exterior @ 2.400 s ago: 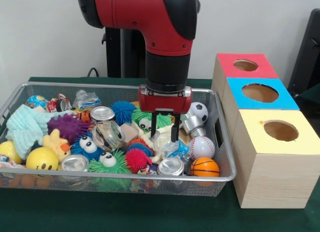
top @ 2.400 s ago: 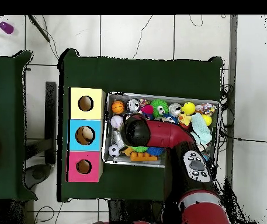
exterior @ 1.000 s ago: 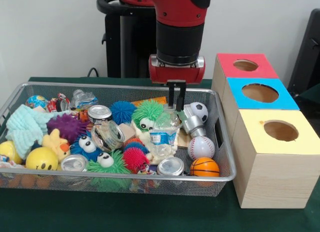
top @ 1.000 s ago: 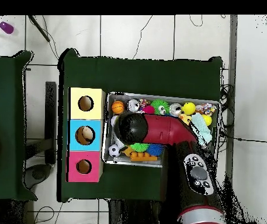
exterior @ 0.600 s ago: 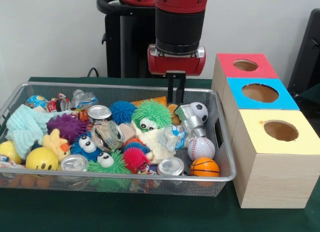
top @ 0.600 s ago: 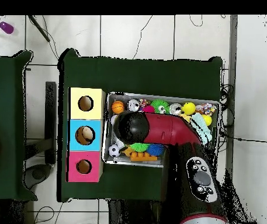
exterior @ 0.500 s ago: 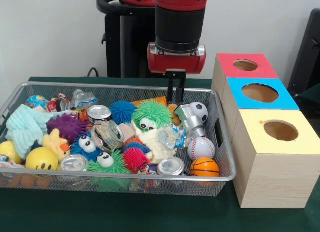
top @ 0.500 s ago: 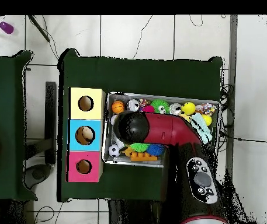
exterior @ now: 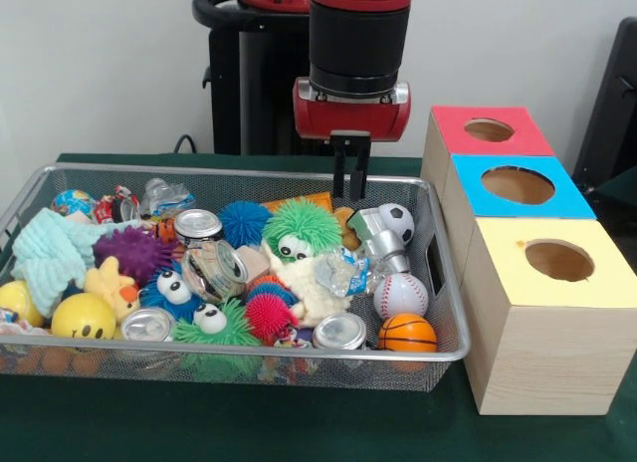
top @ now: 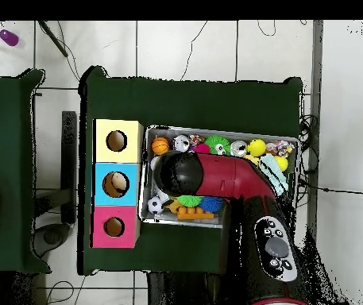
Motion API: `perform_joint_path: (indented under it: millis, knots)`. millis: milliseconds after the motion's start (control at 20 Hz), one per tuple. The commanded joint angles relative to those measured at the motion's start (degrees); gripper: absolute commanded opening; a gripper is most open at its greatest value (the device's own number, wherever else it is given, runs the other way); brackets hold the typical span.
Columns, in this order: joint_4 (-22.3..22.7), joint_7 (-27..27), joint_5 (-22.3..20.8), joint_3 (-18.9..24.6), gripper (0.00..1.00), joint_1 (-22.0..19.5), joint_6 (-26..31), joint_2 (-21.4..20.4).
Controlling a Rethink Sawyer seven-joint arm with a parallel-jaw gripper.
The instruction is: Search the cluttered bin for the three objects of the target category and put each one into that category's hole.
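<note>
Gripper hanging above the far right part of the bin, fingers pressed together with nothing between them. Crushed bottle lying on the pile below, between the green fuzzy toy and the baseball, well clear of the gripper. Soccer ball just right of the fingertips, basketball at the front right corner. Cans scattered along the front. Three boxes right of the bin: red, blue, yellow, each with a round hole on top. From overhead, arm covering most of the bin's middle.
</note>
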Motion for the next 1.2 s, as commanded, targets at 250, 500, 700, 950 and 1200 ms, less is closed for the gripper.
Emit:
perform_joint_path:
  millis: [250, 500, 700, 950, 1200]
  knots:
    - [4.50, 3.97, -0.17, 4.09, 0.00, -0.43, -2.85, 0.59]
    - [4.41, 7.02, -0.81, 1.85, 1.00, 1.41, -4.72, 1.11]
    - [4.93, 8.25, -2.04, 0.12, 1.00, 2.73, -7.32, 2.00]
    - [5.33, 8.89, -2.28, -1.23, 1.00, 3.46, -9.84, 2.95]
    - [7.18, 8.40, -2.44, -0.67, 1.00, 2.23, -14.66, 3.91]
